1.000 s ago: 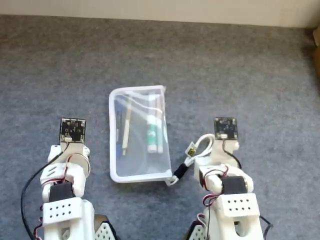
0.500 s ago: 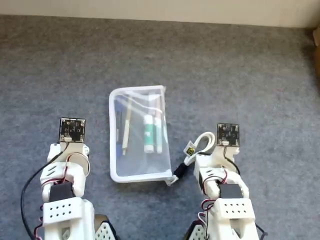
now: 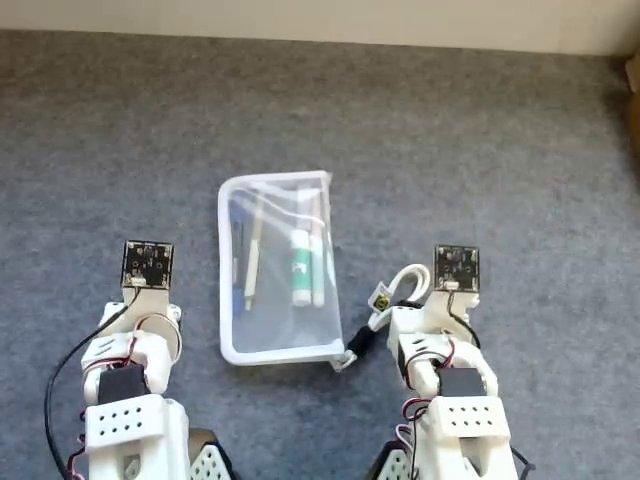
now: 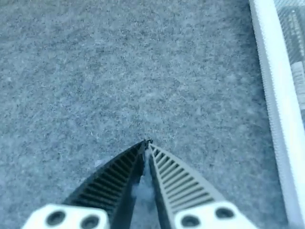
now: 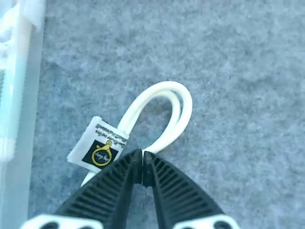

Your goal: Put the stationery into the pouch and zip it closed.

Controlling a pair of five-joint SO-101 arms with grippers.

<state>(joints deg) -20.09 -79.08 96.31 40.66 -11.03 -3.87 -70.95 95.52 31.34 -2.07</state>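
A clear, white-edged pouch (image 3: 278,275) lies flat between the two arms. Inside it are pens (image 3: 251,262) and a green-and-white glue stick (image 3: 298,268). A white cord loop (image 3: 408,285) with a small tag (image 3: 380,298) trails from the pouch's near right corner. My right gripper (image 5: 142,153) is shut just above the cord loop (image 5: 167,112), beside the tag (image 5: 99,147), and the cord runs under its fingers. My left gripper (image 4: 147,142) is shut over bare carpet, with the pouch's white edge (image 4: 279,109) off to one side. The left arm (image 3: 147,265) is left of the pouch and the right arm (image 3: 455,268) is right of it.
Grey carpet (image 3: 480,130) covers the whole work surface. A pale wall strip (image 3: 320,18) runs along the far edge.
The right arm's wrist drew back and slightly outward from the pouch. The left wrist pulled back a little. The glue stick in the pouch shifted slightly left.
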